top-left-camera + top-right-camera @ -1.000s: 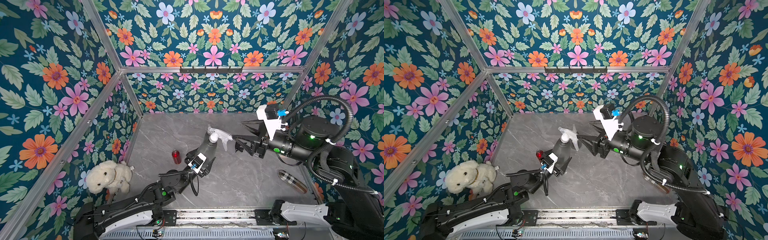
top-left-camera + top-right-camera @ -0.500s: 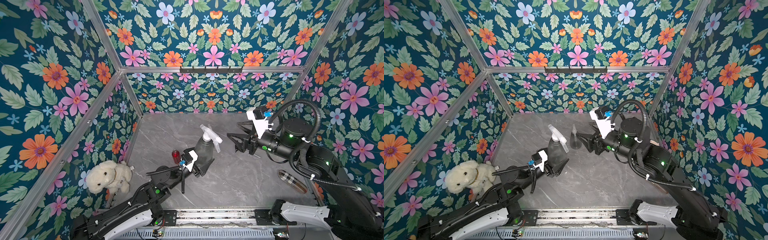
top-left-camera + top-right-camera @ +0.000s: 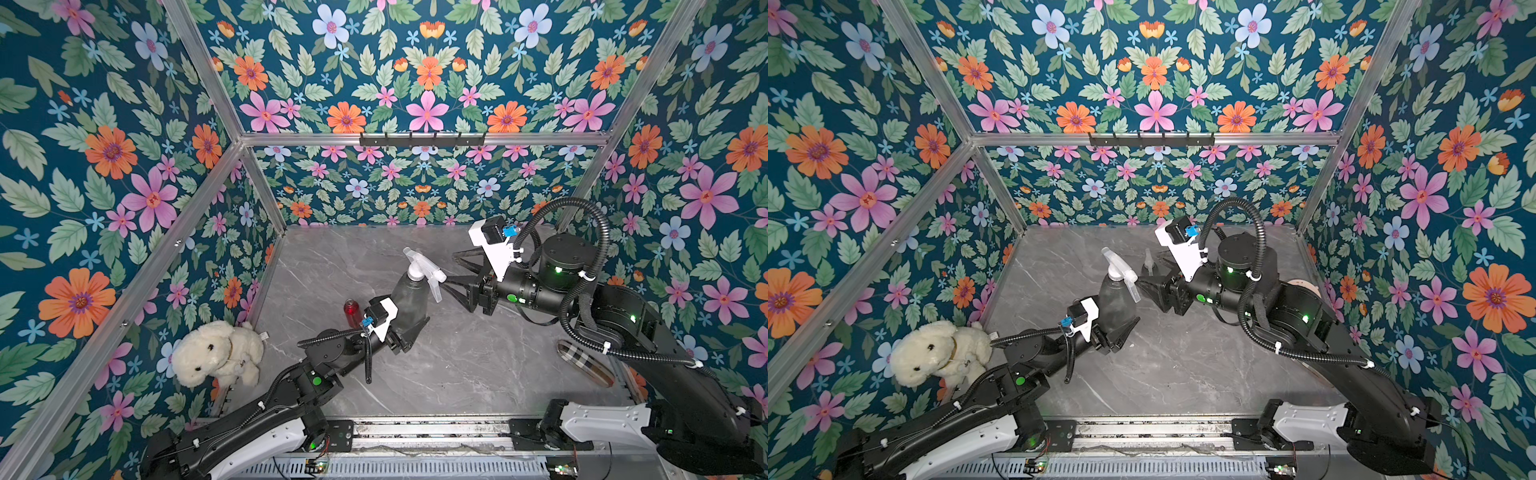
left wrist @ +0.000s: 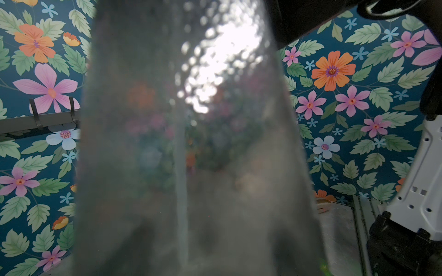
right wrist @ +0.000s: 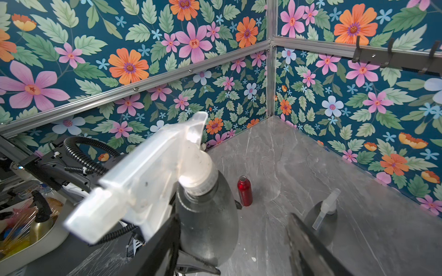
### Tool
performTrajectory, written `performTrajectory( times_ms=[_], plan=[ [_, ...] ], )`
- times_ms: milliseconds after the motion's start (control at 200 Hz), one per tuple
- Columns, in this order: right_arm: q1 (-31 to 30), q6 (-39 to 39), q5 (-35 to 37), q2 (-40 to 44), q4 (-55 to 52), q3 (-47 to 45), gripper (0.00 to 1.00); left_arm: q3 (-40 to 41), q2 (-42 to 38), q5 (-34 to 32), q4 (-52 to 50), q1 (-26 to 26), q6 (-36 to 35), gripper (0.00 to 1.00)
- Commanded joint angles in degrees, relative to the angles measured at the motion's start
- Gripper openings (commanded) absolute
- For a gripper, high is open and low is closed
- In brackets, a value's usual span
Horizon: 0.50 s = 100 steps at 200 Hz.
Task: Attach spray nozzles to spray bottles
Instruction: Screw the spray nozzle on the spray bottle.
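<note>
The grey marble table (image 3: 457, 365) bears everything. At its near left sits a cream plush dog (image 3: 216, 353). At the near right, beside the right arm, lies a plaid-patterned oblong thing (image 3: 586, 363).

In the middle, the left gripper (image 3: 409, 323) is clenched on the lower body of a grey bottle (image 3: 409, 293). The bottle is upright, smoky and see-through, wide low down and narrowing to a slim neck. Whether its base rests on the table cannot be told. A thin pale dip tube (image 4: 181, 191) runs down inside it; whether it holds liquid cannot be told.

On its neck sits a whitish nozzle (image 3: 422, 268), translucent, with a ribbed collar and its trigger end turned to the right. Just right of it is the right gripper (image 3: 452, 271), jaws spread and grasping nothing. One finger lies close to the trigger, but contact cannot be told.

Farther back, behind those fingers, a second grey bottle (image 3: 1147, 270) stands on the table with a second nozzle (image 5: 328, 205) on its neck.

Left of the held bottle, a small shiny red bottle (image 3: 352, 312) stands upright, uncapped.

In the right wrist view, a pale tub (image 5: 47, 241) beyond the left arm holds bright bits, too blurred to name.
</note>
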<state>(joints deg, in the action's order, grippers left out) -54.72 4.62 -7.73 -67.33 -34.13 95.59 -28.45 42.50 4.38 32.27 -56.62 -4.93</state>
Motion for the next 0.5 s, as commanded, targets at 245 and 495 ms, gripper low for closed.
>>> performTrajectory(
  times_ms=[245, 495],
  plan=[
    [-3.68, -1.51, 2.19, -0.83, 3.44, -0.27, 0.7, -0.73, 0.4, 2.67, 1.49, 0.8, 0.6, 0.0],
    [4.85, -3.86, -14.47, 4.23, 4.67, -3.81, 0.65, -1.96, 0.28, 13.17, 0.02, 2.16, 2.43, 0.0]
  ],
)
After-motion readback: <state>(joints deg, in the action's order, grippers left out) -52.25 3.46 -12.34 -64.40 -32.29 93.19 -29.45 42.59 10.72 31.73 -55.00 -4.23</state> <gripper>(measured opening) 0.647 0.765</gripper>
